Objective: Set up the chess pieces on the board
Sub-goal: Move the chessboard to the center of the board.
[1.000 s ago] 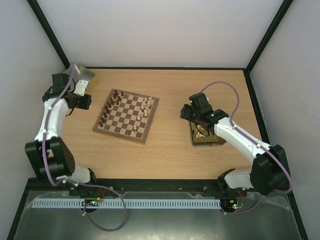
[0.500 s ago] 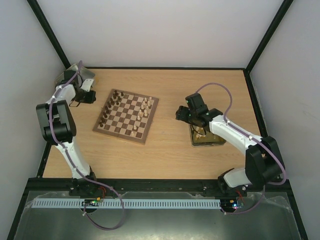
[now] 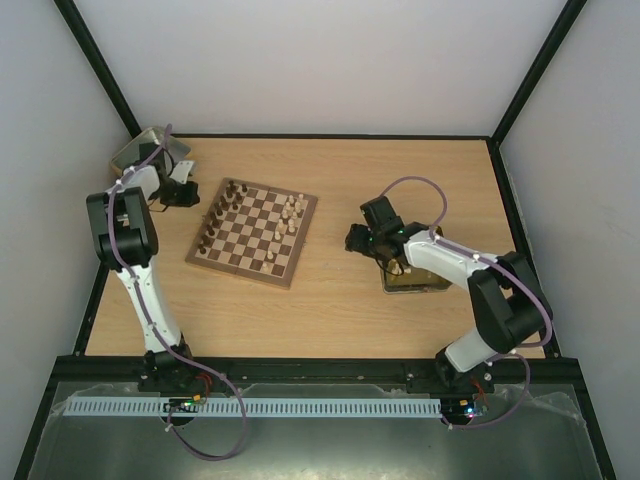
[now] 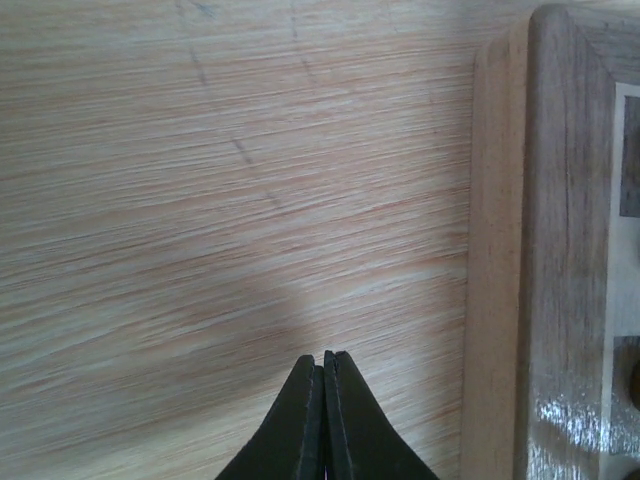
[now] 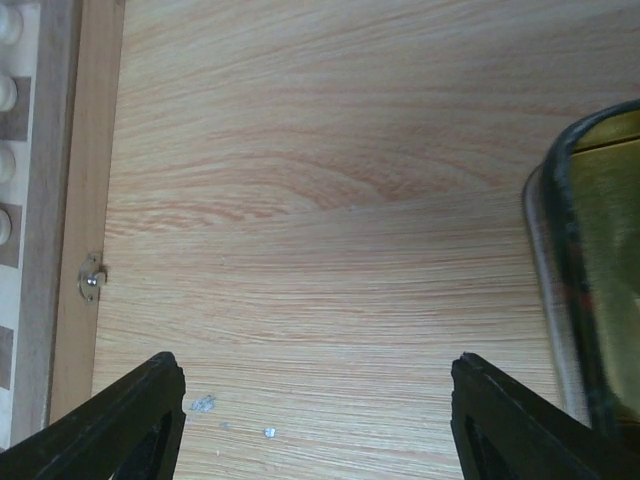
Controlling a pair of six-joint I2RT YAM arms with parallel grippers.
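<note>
The board [image 3: 255,236] lies left of the table's middle. A row of dark chess pieces [image 3: 214,218] stands along its left side and pale ones [image 3: 292,212] along its right. My left gripper [image 3: 196,196] is shut and empty, low over bare table just left of the board's rim [image 4: 548,250]; its fingertips [image 4: 323,358] are pressed together. My right gripper [image 3: 352,241] hangs open over bare table between the board and the gold tray [image 3: 420,283]. Nothing lies between its fingers [image 5: 150,405]. The board's edge [image 5: 70,180] with pale pieces [image 5: 8,95] shows at the left.
The gold tray's rim [image 5: 575,260] is close to my right finger, and the right arm covers much of the tray. A small metal clasp [image 5: 92,280] sticks out of the board's side. A second metal tray [image 3: 150,150] sits at the back left corner.
The left arm has folded and brought its shut gripper beside the board's left rim. The right gripper has moved left off the gold tray toward the board, its jaws narrowing a little.
</note>
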